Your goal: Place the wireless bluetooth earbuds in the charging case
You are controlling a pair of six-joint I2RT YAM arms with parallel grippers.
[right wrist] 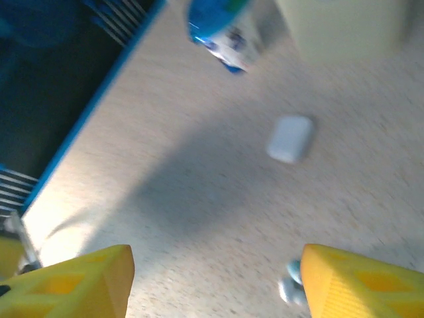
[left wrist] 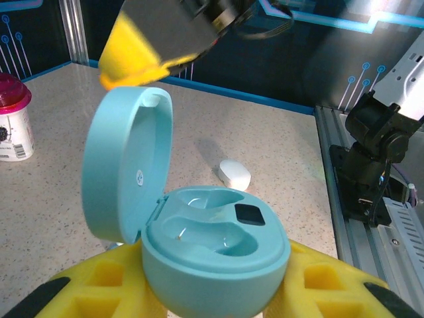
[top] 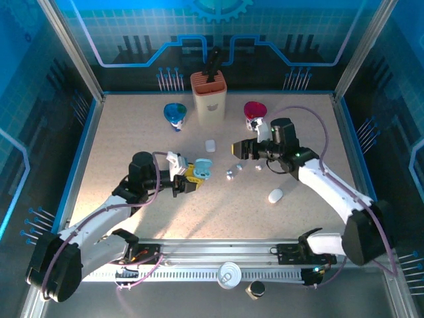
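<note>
The left hand grasps an open light-blue charging case, its lid tipped up and both inner wells empty. The right hand hovers above the desk with its fingers spread wide and nothing between them. The small earbuds lie loose on the desk between the two hands, just right of the held case and near a white case.

No legible text or numbers anywhere. Beige holder: small dark logo on front, shape unclear. Red-lidded cup: dark print on white label, too blurred to read. Light-blue charging case: tiny round mark inside lid, unreadable. Back panel: gear emblem at top centre
</note>
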